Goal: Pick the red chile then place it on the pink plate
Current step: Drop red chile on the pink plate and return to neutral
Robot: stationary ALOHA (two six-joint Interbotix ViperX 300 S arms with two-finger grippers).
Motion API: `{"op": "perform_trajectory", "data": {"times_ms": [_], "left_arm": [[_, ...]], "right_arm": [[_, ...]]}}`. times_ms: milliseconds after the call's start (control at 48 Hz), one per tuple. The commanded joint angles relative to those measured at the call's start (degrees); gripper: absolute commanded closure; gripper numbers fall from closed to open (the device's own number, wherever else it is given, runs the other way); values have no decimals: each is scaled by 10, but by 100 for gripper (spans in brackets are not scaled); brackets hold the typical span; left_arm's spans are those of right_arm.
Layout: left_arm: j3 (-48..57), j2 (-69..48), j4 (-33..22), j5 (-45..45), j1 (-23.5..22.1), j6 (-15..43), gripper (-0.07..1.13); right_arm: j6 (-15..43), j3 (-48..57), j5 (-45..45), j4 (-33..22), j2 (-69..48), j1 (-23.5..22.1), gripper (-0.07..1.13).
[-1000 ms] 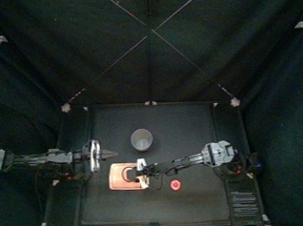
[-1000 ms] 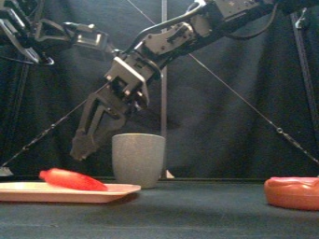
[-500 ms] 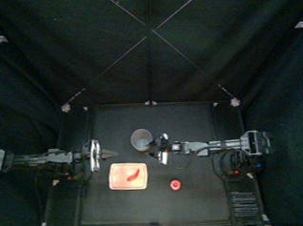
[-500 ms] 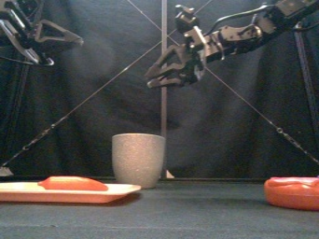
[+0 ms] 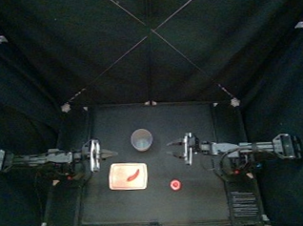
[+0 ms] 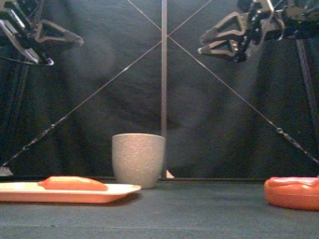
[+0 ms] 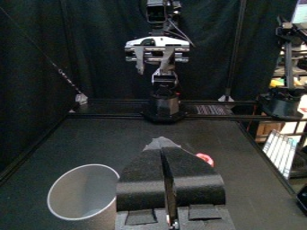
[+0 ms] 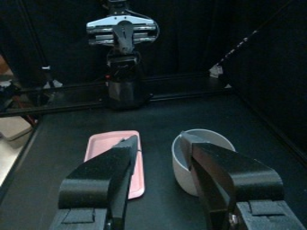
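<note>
Cut off by the front view's right edge, low down: a round red toy food (image 6: pixel 296 192). Cut off at its lower left: the flat pink tray (image 6: pixel 37 194). Partly hidden behind the left gripper (image 7: pixel 163 144), lower left of its wrist view: the tall grey speckled cup (image 7: pixel 77 192). Too small in the top view for any detail: the red chile (image 5: pixel 133 173).

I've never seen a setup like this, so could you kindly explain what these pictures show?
It is a robot with two black arms at a black table. One picture looks down from above, one level from the table's front, two from cameras on the wrists. On the table are a pink plate with a red chile on it, a grey cup and a round red toy. The left tool is shut, the right tool open; both are raised and hold nothing.
</note>
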Motion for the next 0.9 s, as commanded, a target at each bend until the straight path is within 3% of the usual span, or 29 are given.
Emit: {"op": "perform_trajectory", "data": {"times_ms": [21, 375, 896], "left_arm": [[-7, 2, 2, -3, 1, 0, 110], [-7, 2, 1, -4, 3, 0, 110], [-7, -2, 2, -4, 5, 0, 110]], "right_arm": [[-1, 31, -20, 12, -56, 9, 24], [-1, 97, -35, 14, -172, 25, 24], [-1, 106, -35, 11, -185, 25, 24]]}}
